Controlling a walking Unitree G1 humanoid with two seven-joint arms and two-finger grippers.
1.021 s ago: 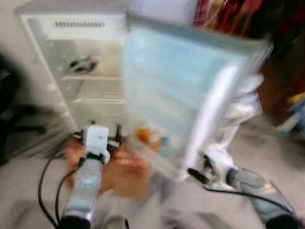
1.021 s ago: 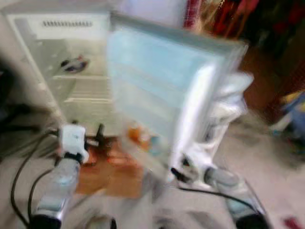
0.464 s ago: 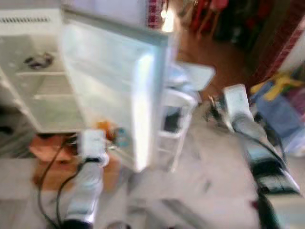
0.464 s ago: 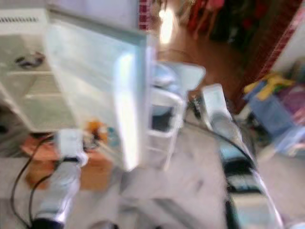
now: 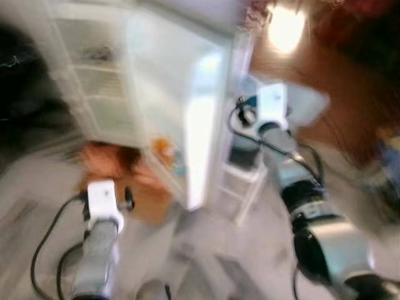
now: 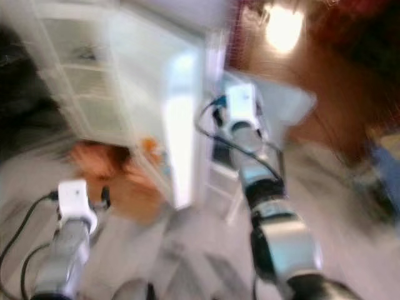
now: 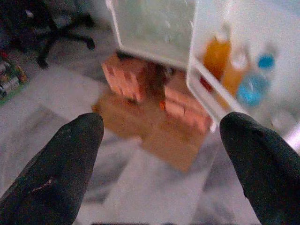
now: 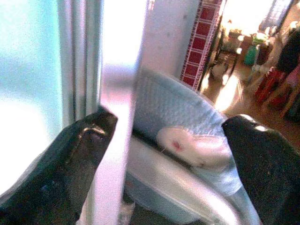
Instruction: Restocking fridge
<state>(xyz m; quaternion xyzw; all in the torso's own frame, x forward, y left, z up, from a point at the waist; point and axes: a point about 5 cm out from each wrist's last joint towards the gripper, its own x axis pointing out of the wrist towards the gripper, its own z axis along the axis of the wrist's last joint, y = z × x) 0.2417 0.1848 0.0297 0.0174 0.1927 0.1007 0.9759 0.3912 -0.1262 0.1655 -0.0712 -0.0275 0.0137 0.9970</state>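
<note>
No brand, label or writing could be read anywhere: both head views were smeared with motion blur, and the bottles' labels in the left wrist view were only blobs of colour. The fridge (image 5: 94, 81) stood open at the left, its white shelves faint and whatever lay on them too blurred to identify. Its door (image 5: 181, 119) swung out toward the robot, with a bright glare running down its edge. In the door's lower rack (image 7: 206, 89) the left wrist view showed two orange bottles (image 7: 216, 51) and a bottle with a blue cap (image 7: 255, 82) standing side by side, tops cut off by blur. On the floor beneath the fridge sat orange-red bricks on a flat sheet of cardboard. The left gripper (image 7: 159, 154) hung low in front of those bricks with its two black fingers (image 7: 61, 168) spread wide apart and nothing between them. The right gripper (image 8: 164, 154) was raised beside the outer edge of the door; its fingers (image 8: 79, 159) were also parted, with the door's pale vertical edge standing just beside one of them, though contact could not be judged. Behind that edge lay a light blue quilted item (image 8: 178, 112) with a pale, pinkish object (image 8: 187, 145) on it, too soft to name. A white frame (image 5: 240, 187) stood beside the door, its form hard to make out. The room beyond was a red-brown blur with a bright light patch (image 5: 286, 28).
</note>
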